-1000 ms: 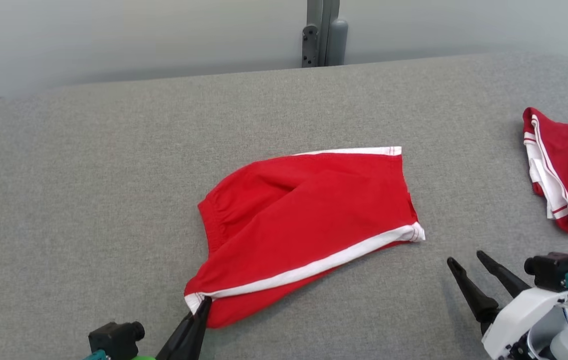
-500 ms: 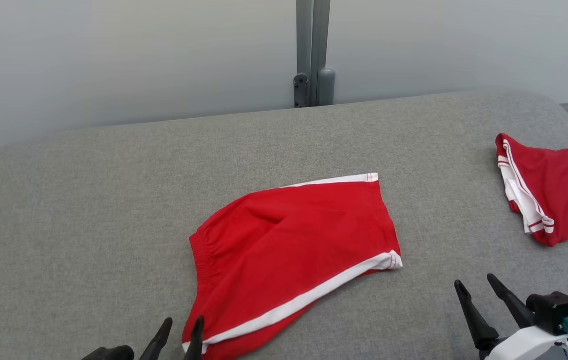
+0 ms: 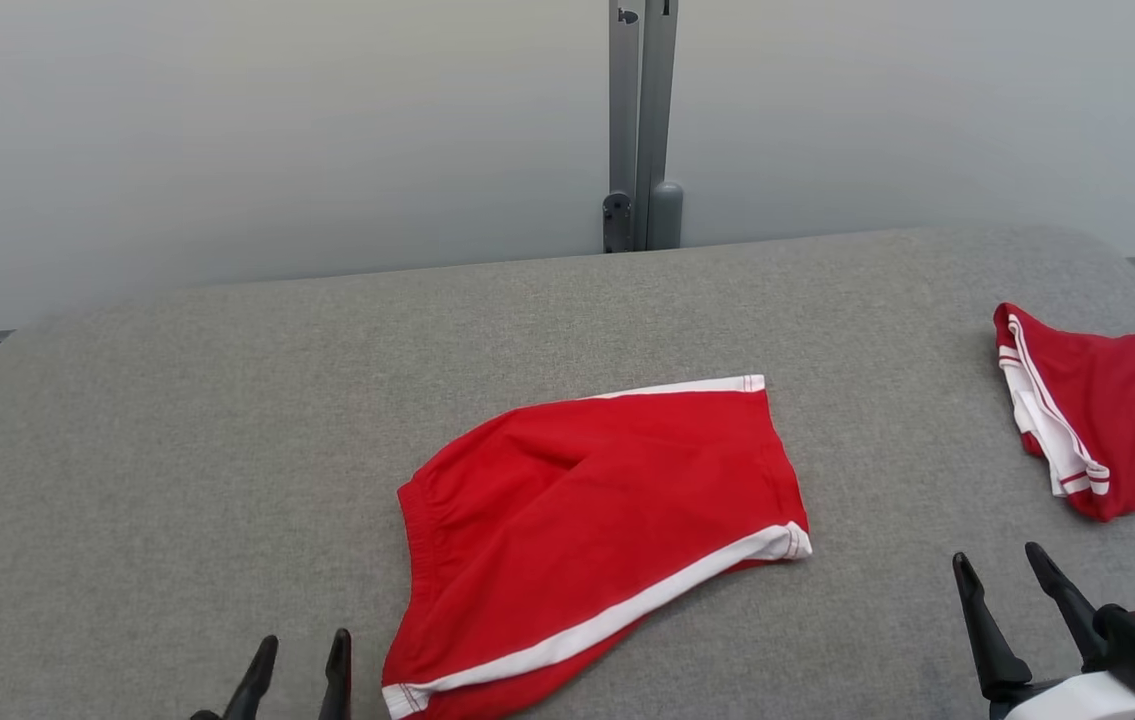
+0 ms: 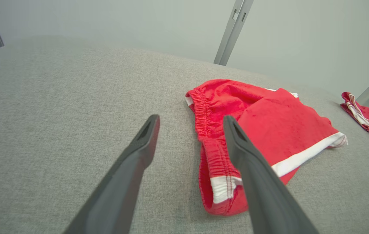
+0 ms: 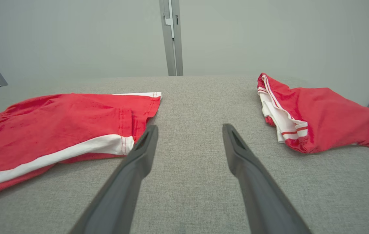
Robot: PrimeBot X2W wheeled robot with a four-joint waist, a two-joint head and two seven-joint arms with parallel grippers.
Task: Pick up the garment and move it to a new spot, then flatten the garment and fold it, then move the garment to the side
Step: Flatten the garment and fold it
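The left end effector (image 3: 303,640) rises at the lower left with its fingers spread and empty, tips just beside the near corner of the garment (image 3: 587,520). The garment, soft red shorts with white edge trim, lies doubled over in a rough trapezoid at the centre of the grey textile-covered table (image 3: 177,420). The left wrist view resolves its gathered elastic waistband (image 4: 200,110). The right end effector (image 3: 996,555) points up at the lower right, fingers spread and holding nothing, between the garment and a second red garment (image 3: 1127,430) bunched at the table's right edge.
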